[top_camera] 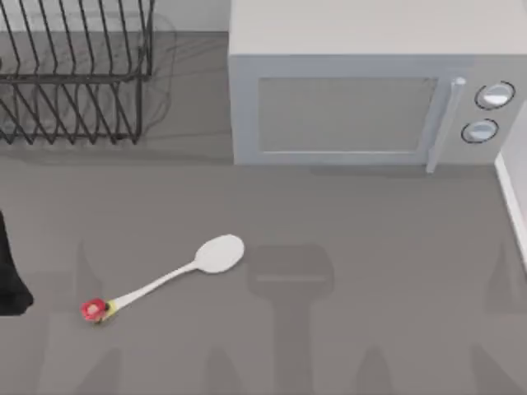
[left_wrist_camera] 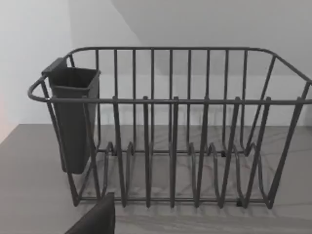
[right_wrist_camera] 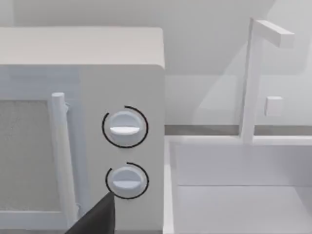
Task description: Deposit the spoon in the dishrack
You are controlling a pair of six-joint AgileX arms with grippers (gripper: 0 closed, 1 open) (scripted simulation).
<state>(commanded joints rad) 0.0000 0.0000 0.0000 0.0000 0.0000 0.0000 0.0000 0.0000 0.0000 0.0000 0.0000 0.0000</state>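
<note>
1. The spoon [top_camera: 169, 280] lies flat on the grey surface [top_camera: 346, 329] in the lower left of the top view, bowl toward the centre, red-and-yellow ornament [top_camera: 94, 309] toward the lower left.
2. The dishrack [top_camera: 74, 74] stands in the upper left corner, well apart from the spoon; the left wrist view shows a dark cup [left_wrist_camera: 73, 117] hung on one end of it.
3. The microwave [top_camera: 362, 90] sits in the upper right, door shut.
4. The left arm [top_camera: 10, 271] is a dark shape at the left edge, level with the spoon; I cannot tell how its end effector stands.
5. The right wrist view faces the microwave's two dials [right_wrist_camera: 125, 126] and a white sink [right_wrist_camera: 234, 195] beside it; I cannot tell the right end effector's state.
</note>
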